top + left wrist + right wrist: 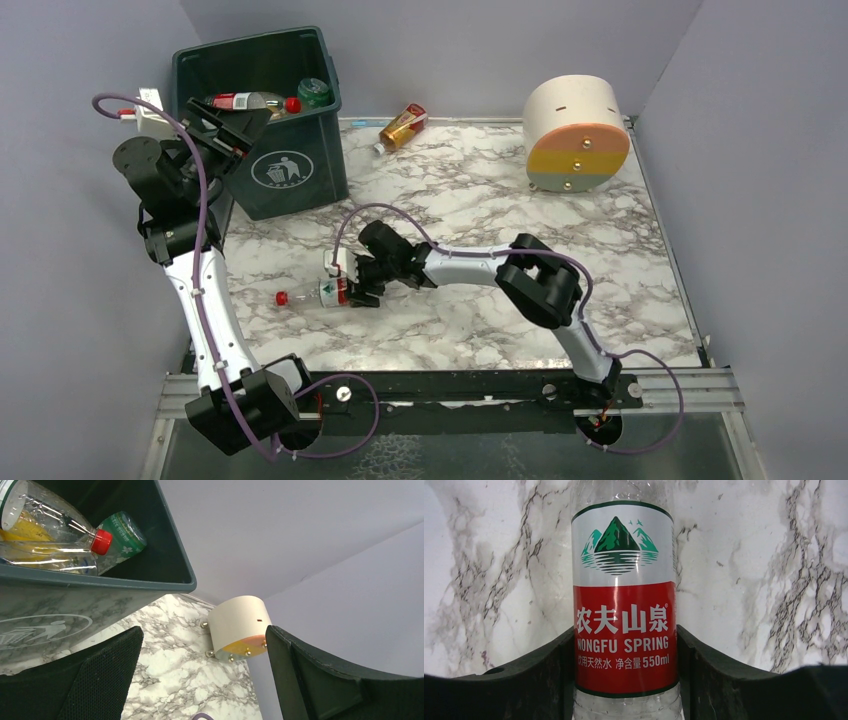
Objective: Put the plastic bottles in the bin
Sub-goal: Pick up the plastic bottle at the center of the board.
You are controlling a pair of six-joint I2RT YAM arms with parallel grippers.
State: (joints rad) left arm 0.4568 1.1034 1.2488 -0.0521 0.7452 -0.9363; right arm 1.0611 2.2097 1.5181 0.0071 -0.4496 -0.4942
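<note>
Right claw: clamps on a clear water bottle at its red-and-white label, one black finger pressed against each side (label reads NONGFU SPRING, 550ml, under a green mountain). Reaches in from the 3 o'clock side in the top view.

Held bottle: lies flat on the marble worktop, at about 8 o'clock from its middle, red cap pointing to 9 o'clock, base end hidden under the claw.

Left claw: hangs raised at the 8 o'clock side of the bin, by its rim, fingers spread wide, grips nothing. Frames worktop, wall and the cream cylinder between its fingers in the wrist view.

Bin: stands dark green at 10 o'clock on the worktop, white litter-person symbol facing 6 o'clock. Holds at least two bottles: a red-capped bottle, clear with some yellow showing, lying across, and a green-labelled bottle at the 4 o'clock corner, just beside that cap. Hides anything deeper.

Amber bottle: lies on its side at 12 o'clock by the worktop's far edge, near the bin's 3 o'clock side but apart from it.

Cream cylinder: rests on its side at 2 o'clock, round face banded pink, yellow and grey turned toward 6 o'clock, well apart from both claws.
</note>
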